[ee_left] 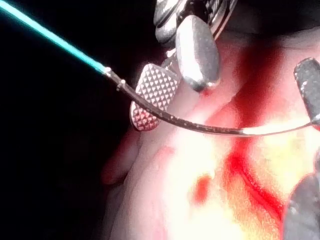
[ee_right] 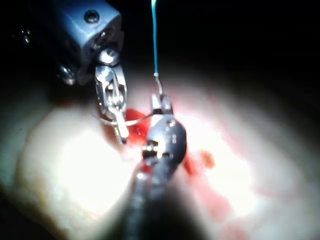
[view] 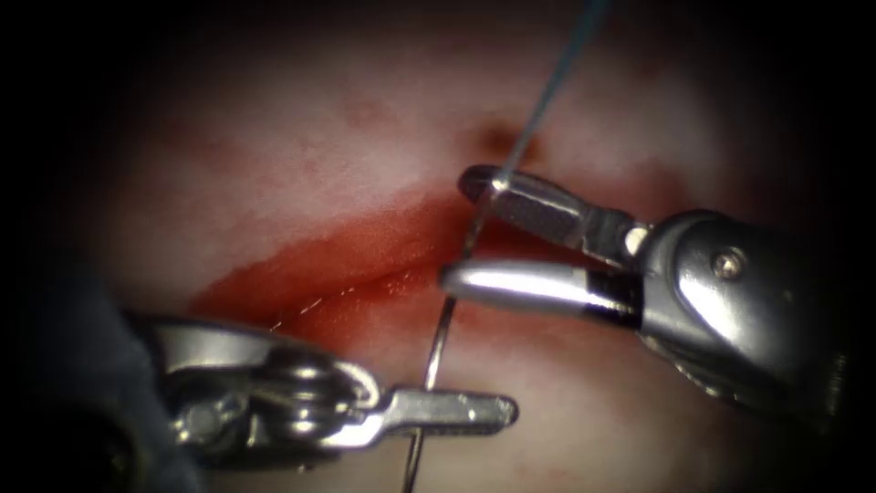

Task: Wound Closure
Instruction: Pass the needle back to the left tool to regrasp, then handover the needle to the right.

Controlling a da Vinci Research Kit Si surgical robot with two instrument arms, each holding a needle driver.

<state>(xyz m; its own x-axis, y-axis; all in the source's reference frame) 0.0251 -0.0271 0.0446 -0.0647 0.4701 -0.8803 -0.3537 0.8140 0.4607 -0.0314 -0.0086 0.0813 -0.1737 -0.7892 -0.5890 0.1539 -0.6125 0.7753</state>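
the left hand (view: 497,411) comes in low on the left of the endoscope view, its jaws pressed narrow on the needle (view: 444,329). it grips somewhere about mid-curve. past the grip the needle runs off the lower edge, so its tip cannot be made out.

from the grip the needle rises in a shallow arc across the cut (view: 365,283) to its blunt end, where the teal thread (view: 552,82) joins it and runs up and away to the right. all of the needle that shows lies above the tissue (view: 274,155), not buried in it.

the right hand (view: 456,233) stands wide and holds nothing. one jaw lies above and one below the right end of the cut, and the needle passes between them. the upper jaw's tip sits just beside the thread end of the needle; whether they touch is unclear.

red fluid (view: 301,265) lies along the cut and spreads to its left.

in the left wrist view the needle (ee_left: 200,127) crosses in front of the ridged pad of the wide right hand (ee_left: 172,102), with the thread (ee_left: 50,36) leading off its end.

in the right wrist view the right hand (ee_right: 161,105) sits under the hanging thread (ee_right: 154,40). the left hand (ee_right: 120,132) points down beside it, narrow on the needle's arc.
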